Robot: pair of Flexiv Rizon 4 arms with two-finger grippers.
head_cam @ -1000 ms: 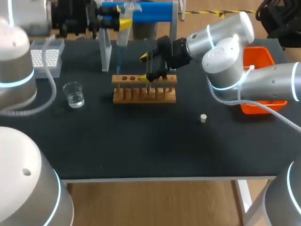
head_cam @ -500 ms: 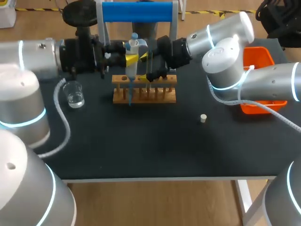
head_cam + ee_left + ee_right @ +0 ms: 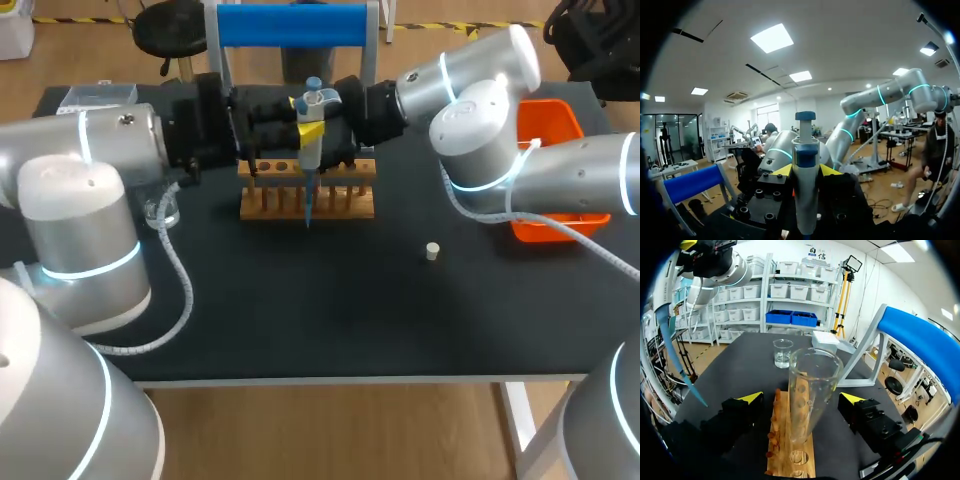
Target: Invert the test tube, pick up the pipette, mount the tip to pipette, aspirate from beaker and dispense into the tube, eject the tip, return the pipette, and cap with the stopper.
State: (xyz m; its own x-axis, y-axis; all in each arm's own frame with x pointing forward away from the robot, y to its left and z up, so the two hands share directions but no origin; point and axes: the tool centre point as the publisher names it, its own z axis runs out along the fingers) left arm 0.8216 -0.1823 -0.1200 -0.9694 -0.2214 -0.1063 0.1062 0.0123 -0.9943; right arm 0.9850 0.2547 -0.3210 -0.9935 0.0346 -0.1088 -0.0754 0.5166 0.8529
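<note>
Beaker [image 3: 782, 353] left of rack [image 3: 306, 198], stopper [image 3: 432, 251] to its right, pipette [image 3: 311, 128] above rack

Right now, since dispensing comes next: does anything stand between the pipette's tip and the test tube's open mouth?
Nothing visible does. The tip hangs free beside the test tube, whose mouth stands uncovered between the fingers of the right gripper.

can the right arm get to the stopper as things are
Probably yes. The stopper lies alone on bare table, on the right arm's side of the wooden rack. The right gripper is open around the test tube, so it would only need to back away first.
</note>
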